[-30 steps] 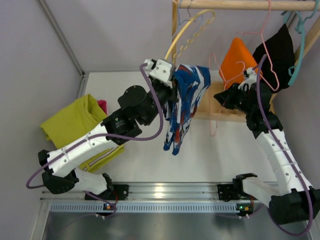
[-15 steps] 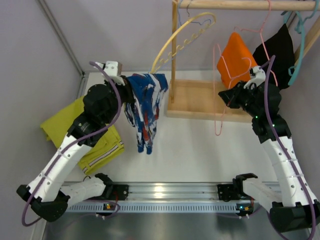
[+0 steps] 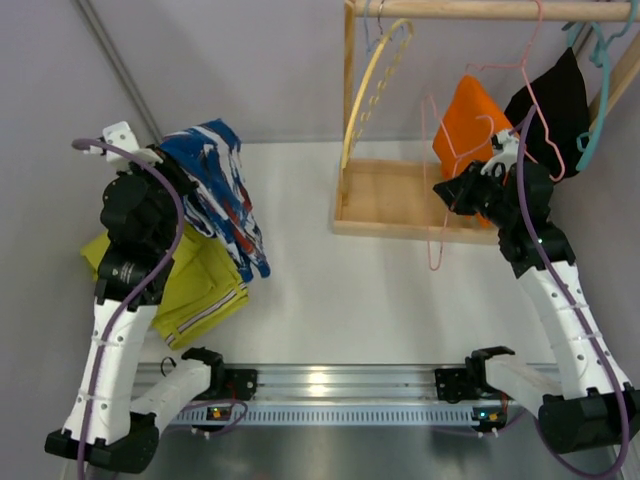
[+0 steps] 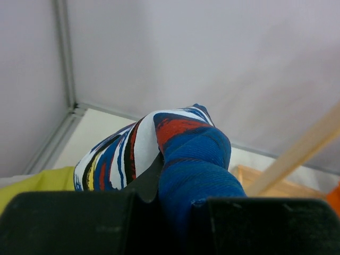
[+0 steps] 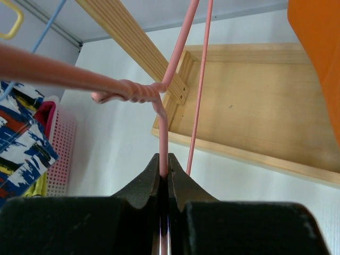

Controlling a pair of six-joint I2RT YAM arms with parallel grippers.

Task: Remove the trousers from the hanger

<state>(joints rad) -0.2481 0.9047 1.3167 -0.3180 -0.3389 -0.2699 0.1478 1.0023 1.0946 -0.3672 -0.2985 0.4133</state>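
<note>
The trousers [image 3: 215, 190], patterned blue, white and red, hang bunched from my left gripper [image 3: 160, 160] at the far left, above a yellow garment. In the left wrist view the blue cloth [image 4: 186, 154] fills the gap of the left gripper [image 4: 172, 196], which is shut on it. The pink wire hanger [image 3: 431, 240] hangs bare in front of the wooden rack. My right gripper [image 3: 470, 190] grips it: in the right wrist view the gripper [image 5: 163, 172] is shut on the hanger's neck [image 5: 162, 133].
A yellow garment [image 3: 190, 290] lies on the table at the left. The wooden rack base [image 3: 390, 200] stands at the back, with a yellow hanger [image 3: 375, 80], an orange garment [image 3: 470, 115], a black garment [image 3: 550, 100] and a teal hanger [image 3: 597, 90]. A pink basket [image 5: 61, 149] sits at the left.
My left arm has swung from the rack to the far left, carrying the trousers clear of the pink hanger. The right gripper has kept its hold on the hanger.
</note>
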